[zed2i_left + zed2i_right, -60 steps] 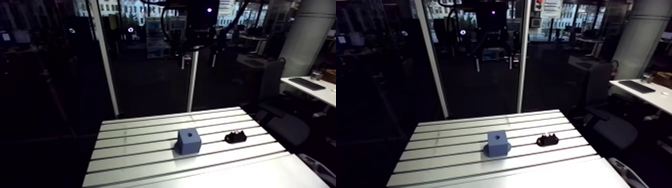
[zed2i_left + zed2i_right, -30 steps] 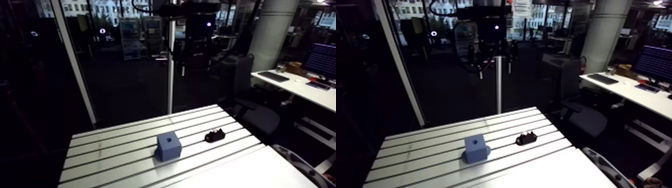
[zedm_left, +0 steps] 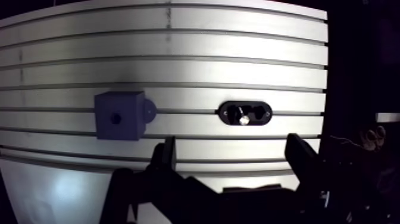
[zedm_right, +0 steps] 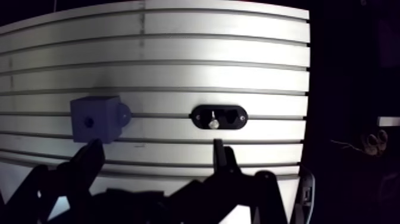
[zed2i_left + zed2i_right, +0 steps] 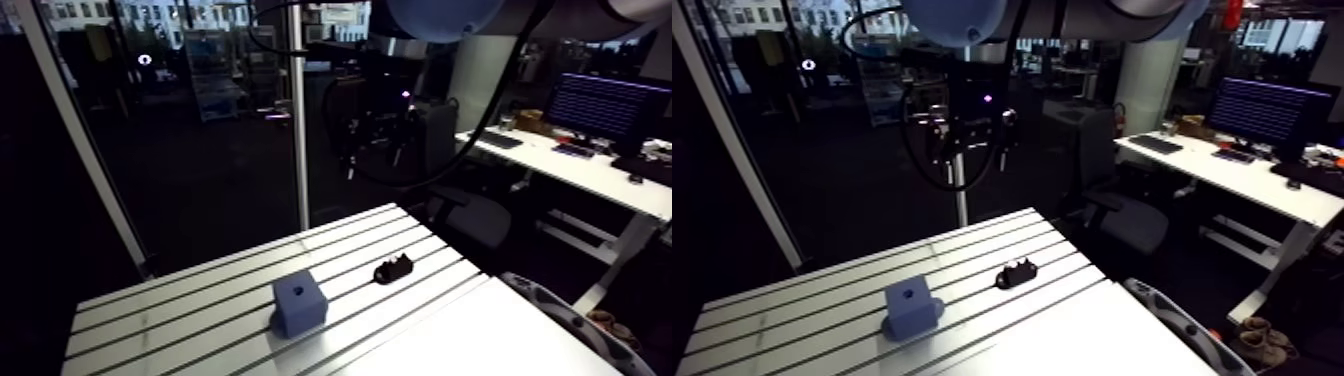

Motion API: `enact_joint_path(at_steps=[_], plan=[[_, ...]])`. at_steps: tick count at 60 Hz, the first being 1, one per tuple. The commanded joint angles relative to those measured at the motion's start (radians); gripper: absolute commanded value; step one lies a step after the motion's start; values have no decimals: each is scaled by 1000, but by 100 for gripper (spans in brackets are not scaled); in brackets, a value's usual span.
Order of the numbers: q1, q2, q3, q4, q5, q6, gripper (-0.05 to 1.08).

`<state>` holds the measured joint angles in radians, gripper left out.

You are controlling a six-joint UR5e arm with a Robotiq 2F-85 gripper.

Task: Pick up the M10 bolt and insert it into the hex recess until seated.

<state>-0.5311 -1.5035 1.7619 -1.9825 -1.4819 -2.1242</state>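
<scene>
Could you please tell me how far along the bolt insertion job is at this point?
Nothing looks done yet: the bolt stands in its black holder on the table, apart from the blue block, whose recess is empty. In hand: the gripper hangs well above them, jaws open and empty. Left: descend, grasp the bolt, carry it over, seat it.

Block (image 3: 119,115) beside holder (image 3: 265,112), apart, on table (image 3: 238,36); bolt (image 3: 244,120) in holder.
</scene>
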Motion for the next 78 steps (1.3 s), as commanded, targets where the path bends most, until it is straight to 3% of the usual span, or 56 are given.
enact_joint_path(at_steps=[1,8,10,12,14,17,20,24,66,78], plan=[[-61,42,20,-14,38,-30,1],[-61,52,20,-14,34,-31,1],[-60,63,21,-18,15,-30,1],[-60,63,21,-18,15,-30,1],[-60,74,25,-35,-9,-29,1],[-60,78,29,-45,-19,-29,1],[-58,89,32,-67,-40,-26,1],[-58,93,39,-83,-51,-26,1],[-60,134,95,-146,-54,-26,4],[-62,142,118,-172,-68,-23,10]])
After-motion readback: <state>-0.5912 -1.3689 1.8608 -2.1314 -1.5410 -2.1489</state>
